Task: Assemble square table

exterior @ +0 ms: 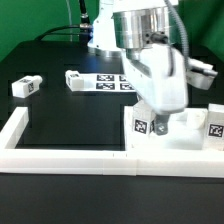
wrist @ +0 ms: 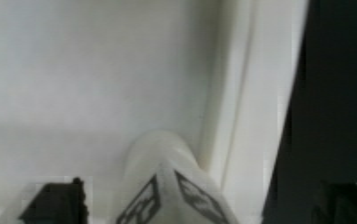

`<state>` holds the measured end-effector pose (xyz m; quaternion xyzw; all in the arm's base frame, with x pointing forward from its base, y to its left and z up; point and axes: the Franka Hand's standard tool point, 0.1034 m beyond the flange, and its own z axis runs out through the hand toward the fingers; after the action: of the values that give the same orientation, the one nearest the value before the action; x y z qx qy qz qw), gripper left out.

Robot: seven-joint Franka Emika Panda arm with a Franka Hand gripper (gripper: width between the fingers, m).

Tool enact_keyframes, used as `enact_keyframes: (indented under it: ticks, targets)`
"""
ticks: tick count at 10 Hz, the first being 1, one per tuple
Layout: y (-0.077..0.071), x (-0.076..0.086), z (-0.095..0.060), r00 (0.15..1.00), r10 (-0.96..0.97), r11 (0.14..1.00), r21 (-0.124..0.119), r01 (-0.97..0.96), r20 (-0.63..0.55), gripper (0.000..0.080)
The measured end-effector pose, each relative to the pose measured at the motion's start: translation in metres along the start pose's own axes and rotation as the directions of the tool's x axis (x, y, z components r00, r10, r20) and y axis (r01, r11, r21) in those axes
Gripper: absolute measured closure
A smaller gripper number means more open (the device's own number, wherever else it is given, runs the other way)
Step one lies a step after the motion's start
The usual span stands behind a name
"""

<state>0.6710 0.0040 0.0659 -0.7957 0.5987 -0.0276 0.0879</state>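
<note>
Black table [exterior: 60, 135] | white square tabletop [exterior: 165, 140] (tagged side) | tagged leg [wrist: 166, 185] between fingers [wrist: 59, 200] | grip unclear

Black table [exterior: 60, 195] bears legs [exterior: 26, 86], marker board [exterior: 112, 83], wall [exterior: 60, 155].

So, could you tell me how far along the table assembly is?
Nearly halfway. Done: the white square plastic tabletop rests against the long white border wall. In hand: the fingers are down at it, a tagged white leg between them. Left: two short white blocky legs lie loose beyond.
</note>
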Motion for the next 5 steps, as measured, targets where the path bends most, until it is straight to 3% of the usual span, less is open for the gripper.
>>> enact_keyframes:
  ticks: [3,4,5]
  targets:
    - [0.0009,0.0023,0.0003,0.983,-0.183,0.983,-0.004,0.183,-0.004,0.015]
    - [0.0015,0.0031,0.0002,0.946,-0.324,0.946,-0.017,0.324,-0.011,0.015]
    - [0.0025,0.0042,0.0002,0.852,-0.524,0.851,-0.052,0.522,-0.023,0.015]
